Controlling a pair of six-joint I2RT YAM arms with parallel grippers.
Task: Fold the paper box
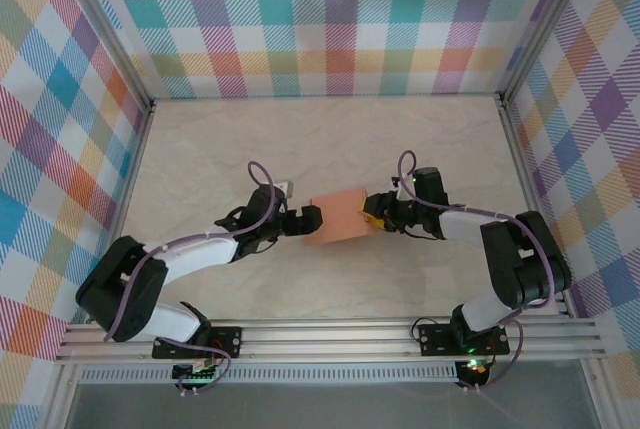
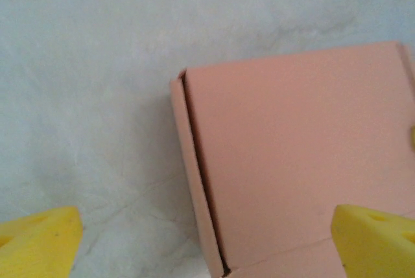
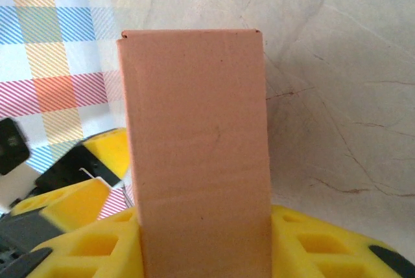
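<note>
The paper box (image 1: 338, 216) is a small salmon-orange closed box in the middle of the table. My right gripper (image 1: 373, 214) is shut on its right end; in the right wrist view the yellow pads (image 3: 91, 245) press both sides of the paper box (image 3: 194, 142). My left gripper (image 1: 306, 219) is open at the box's left end. In the left wrist view its yellow fingertips (image 2: 39, 239) stand wide apart, with the paper box (image 2: 292, 155) and its side seam lying between and ahead of them, untouched. The left gripper (image 3: 97, 155) appears beyond the box in the right wrist view.
A pale marble-patterned tabletop (image 1: 200, 159) lies all round the box. Checked cloth walls (image 1: 330, 19) on metal posts close the back and both sides. An aluminium rail (image 1: 330, 334) carrying both arm bases runs along the near edge.
</note>
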